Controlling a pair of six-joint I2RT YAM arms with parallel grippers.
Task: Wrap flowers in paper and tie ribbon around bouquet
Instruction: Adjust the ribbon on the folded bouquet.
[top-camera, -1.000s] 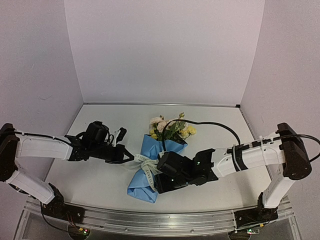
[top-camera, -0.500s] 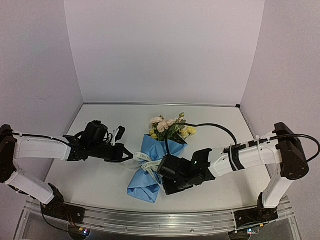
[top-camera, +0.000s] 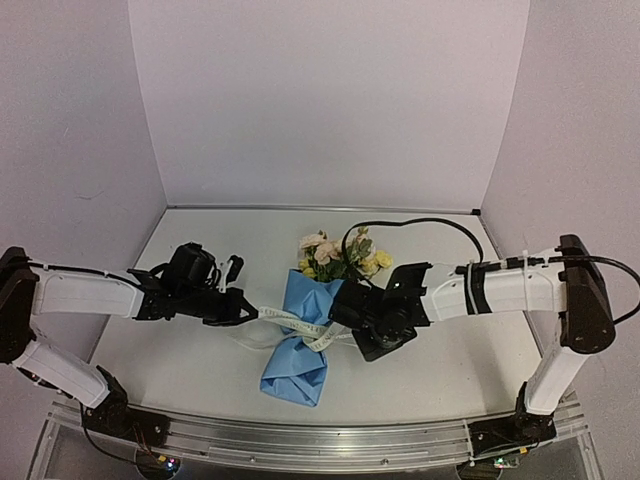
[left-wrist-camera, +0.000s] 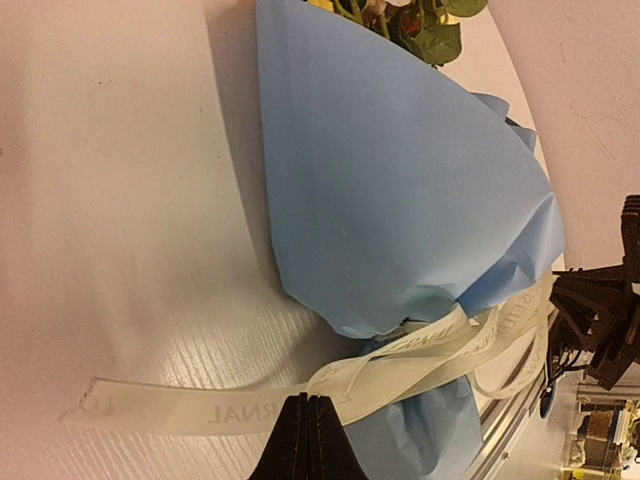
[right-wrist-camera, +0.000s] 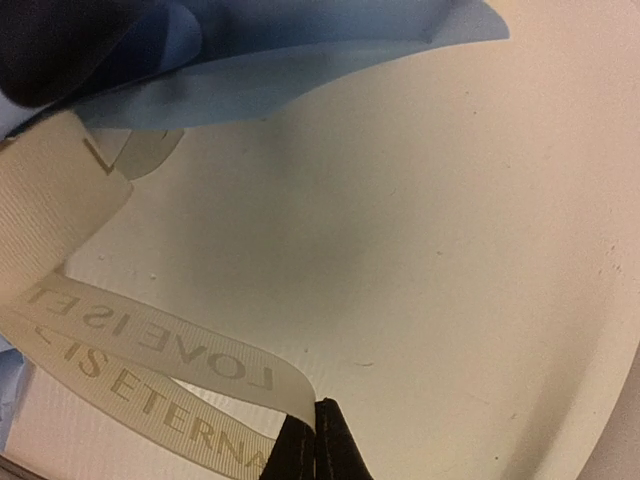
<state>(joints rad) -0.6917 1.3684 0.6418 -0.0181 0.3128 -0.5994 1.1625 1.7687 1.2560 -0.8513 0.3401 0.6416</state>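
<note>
The bouquet lies mid-table: the flowers (top-camera: 340, 256), yellow and pale pink with green leaves, top a light blue paper (top-camera: 303, 340) cone pinched at its waist. The cream ribbon (top-camera: 292, 321) with printed lettering crosses that waist. Left of the cone, my left gripper (top-camera: 243, 308) is shut on the ribbon. In the left wrist view its jaws (left-wrist-camera: 308, 405) pinch the ribbon (left-wrist-camera: 440, 345) below the paper (left-wrist-camera: 390, 180), one loose end lying flat to the left. My right gripper (top-camera: 338, 318), at the cone's right side, is shut on a ribbon loop (right-wrist-camera: 150, 350) at its tips (right-wrist-camera: 318, 412).
A black cable (top-camera: 420, 224) arcs over the table behind the right arm. A metal rail (top-camera: 320, 442) runs along the near edge. White walls close in the back and both sides. The right gripper body (left-wrist-camera: 600, 310) shows in the left wrist view.
My right gripper has shut on the ribbon and moved up and to the right, drawing the ribbon across the cone's waist. The cone's lower end shifted slightly right. The left gripper moved slightly left.
</note>
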